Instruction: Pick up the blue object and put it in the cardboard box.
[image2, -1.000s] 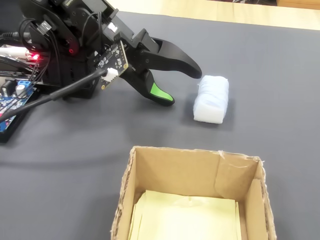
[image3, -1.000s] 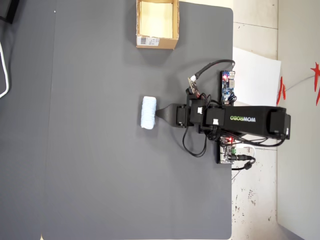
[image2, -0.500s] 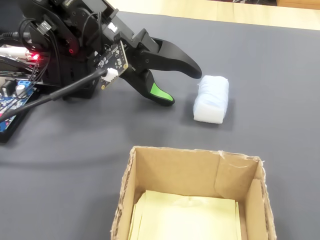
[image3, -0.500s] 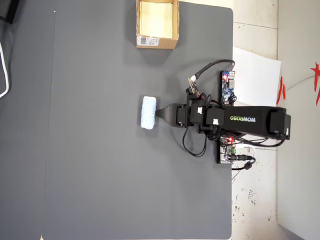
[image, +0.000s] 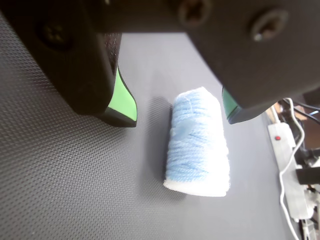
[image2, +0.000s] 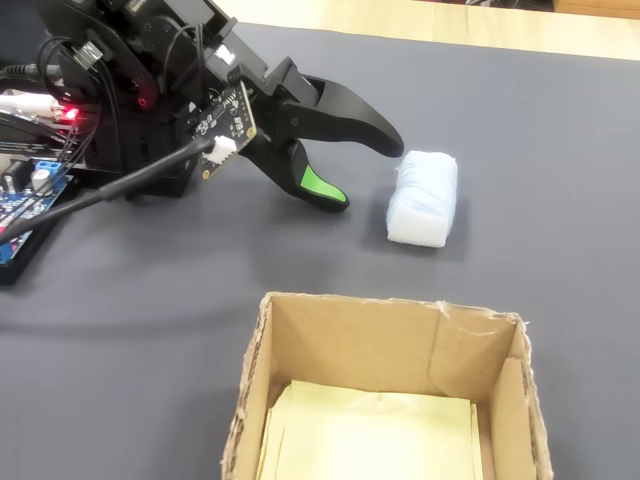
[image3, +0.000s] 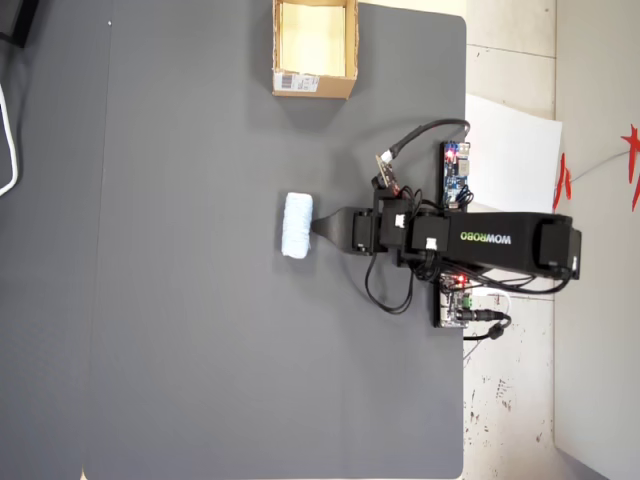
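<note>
The cardboard box (image2: 385, 400) runs off the bottom edge of the fixed view, its front wall unseen. From overhead, its barcode label (image3: 300, 82) is too small to read. In the wrist view, the gripper (image: 180, 112) body blurs across the top, hiding the mat (image: 65, 190) behind.

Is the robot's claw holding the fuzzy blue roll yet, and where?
No, nothing is held. The gripper is open, its green-padded jaws just short of the blue yarn roll, not touching it.
</note>
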